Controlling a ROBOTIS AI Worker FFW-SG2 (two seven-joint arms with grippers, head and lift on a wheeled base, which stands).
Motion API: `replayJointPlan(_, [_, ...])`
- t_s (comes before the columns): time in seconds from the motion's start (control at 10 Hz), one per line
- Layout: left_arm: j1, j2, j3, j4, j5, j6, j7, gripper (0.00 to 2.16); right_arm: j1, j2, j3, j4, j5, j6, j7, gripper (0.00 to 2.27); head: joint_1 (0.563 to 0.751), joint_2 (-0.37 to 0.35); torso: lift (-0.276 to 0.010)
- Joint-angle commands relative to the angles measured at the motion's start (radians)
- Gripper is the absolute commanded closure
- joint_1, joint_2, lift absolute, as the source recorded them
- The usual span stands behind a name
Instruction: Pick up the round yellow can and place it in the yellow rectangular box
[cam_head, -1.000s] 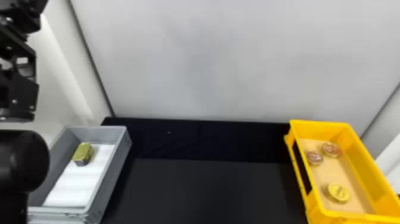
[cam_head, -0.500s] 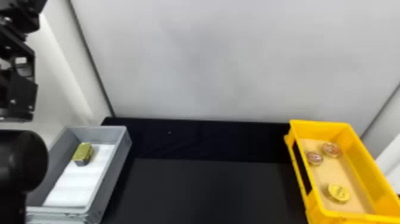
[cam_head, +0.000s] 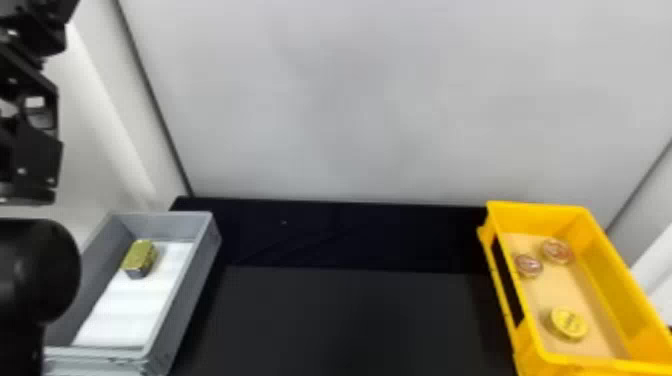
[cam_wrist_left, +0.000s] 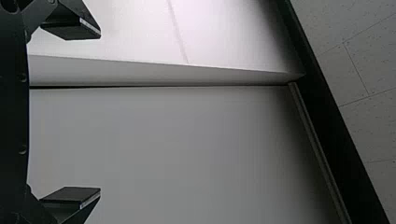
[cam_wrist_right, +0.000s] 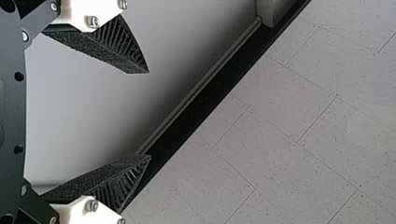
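- The yellow rectangular box (cam_head: 542, 212) looks like smooth, glossy plastic, with straight walls, a raised rim and a long slot in the side toward the robot's left. A flat tan sheet (cam_head: 560, 290) lines its floor.
- The grey box (cam_head: 182, 300), also rectangular and plastic-looking, stands well apart on the robot's left and holds a white, gently rippled liner (cam_head: 125, 305).
- On that liner, close to the far end, sits a block-shaped tin (cam_head: 139, 258) with cut corners, a shiny gold-green top and darker sides.
- Between the boxes the worktop (cam_head: 345, 320) is matt black, and behind it rises a smooth pale grey wall (cam_head: 375, 100).
- The round yellow can (cam_head: 569, 323) is low and disc-like, its yellow lid facing up with a small dark marking. It lies inside the yellow box, toward the near end.
- Two reddish round tins (cam_head: 556, 251) (cam_head: 528, 265) lie near each other in the far part of the same box.
- The left arm (cam_head: 37, 270) is at the head view's left edge.
- The left gripper (cam_wrist_left: 99, 113) has its smooth, flat dark fingers spread wide, with nothing between them.
- The right gripper (cam_wrist_right: 149, 115) also has its fingers well apart; they are rough, ribbed and tapering, and they grip nothing.
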Motion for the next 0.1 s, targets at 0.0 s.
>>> replayJointPlan(0.0, [0.000,0.001,-0.001,0.000,0.000,0.001,0.000,0.10,-0.003,-0.001,0.020,-0.013,-0.040,0.057,-0.049,0.19,0.665,0.054,-0.002])
